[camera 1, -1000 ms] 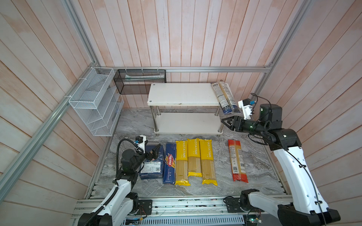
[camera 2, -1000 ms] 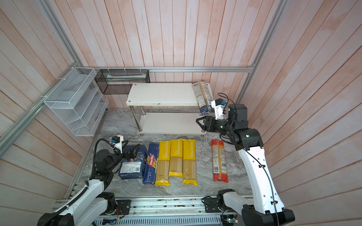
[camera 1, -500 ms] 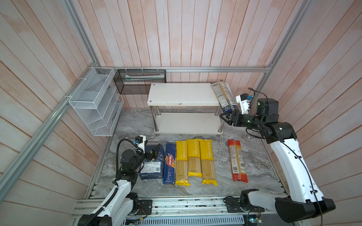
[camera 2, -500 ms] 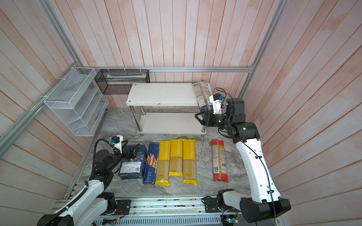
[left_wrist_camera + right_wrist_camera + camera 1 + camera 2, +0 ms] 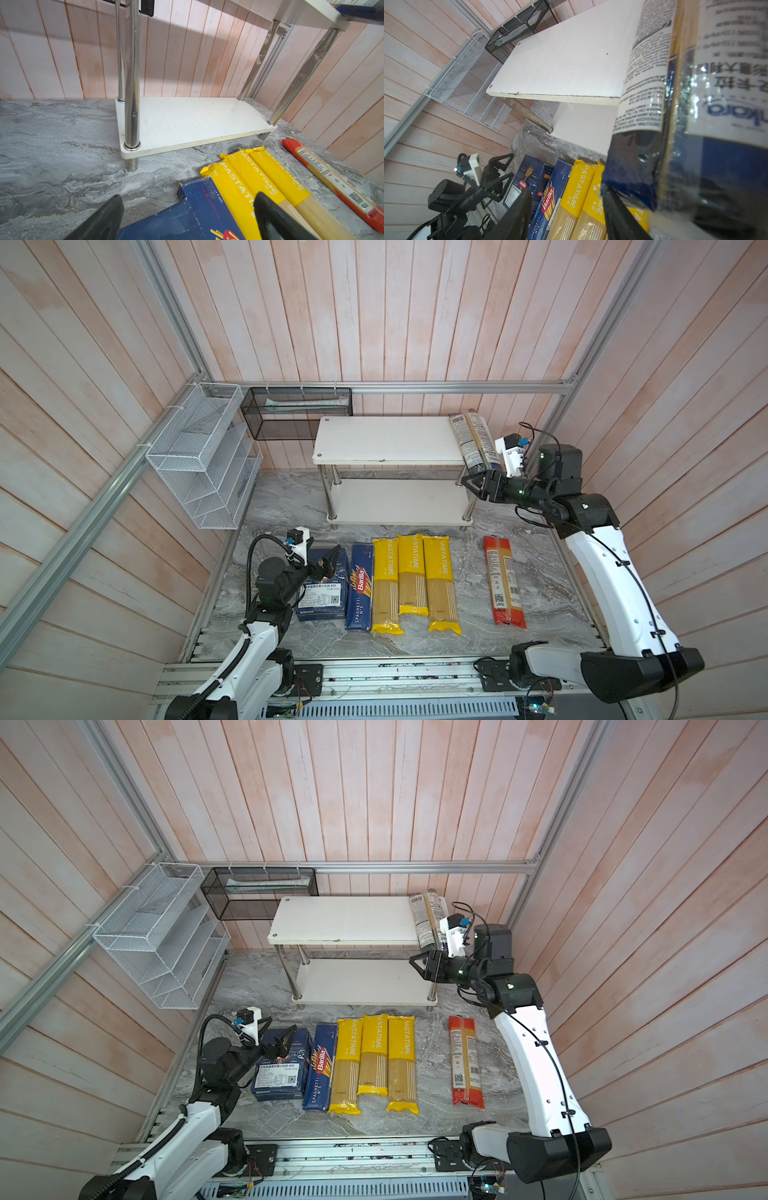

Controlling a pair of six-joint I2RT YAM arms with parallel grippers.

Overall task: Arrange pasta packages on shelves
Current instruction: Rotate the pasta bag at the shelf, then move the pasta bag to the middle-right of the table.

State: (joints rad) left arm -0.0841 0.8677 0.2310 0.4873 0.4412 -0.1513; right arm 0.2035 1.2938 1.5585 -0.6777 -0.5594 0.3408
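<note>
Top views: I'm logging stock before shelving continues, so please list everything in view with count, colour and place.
PASTATIME bags: three, yellow, side by side on the tabletop before the rack.
Barilla boxes: two, dark blue, left of them.
Red-ended bag: one, alone to their right.
Blue-ended bag: one, top shelf's right end, overhanging the front.
Shelves: two, white.
Wire basket: one, white, left wall.
Mesh basket: one, black, back rail.
Left gripper: open, over the wider box.
Right gripper: part open, empty, beside the blue-ended bag's overhanging end.
</note>
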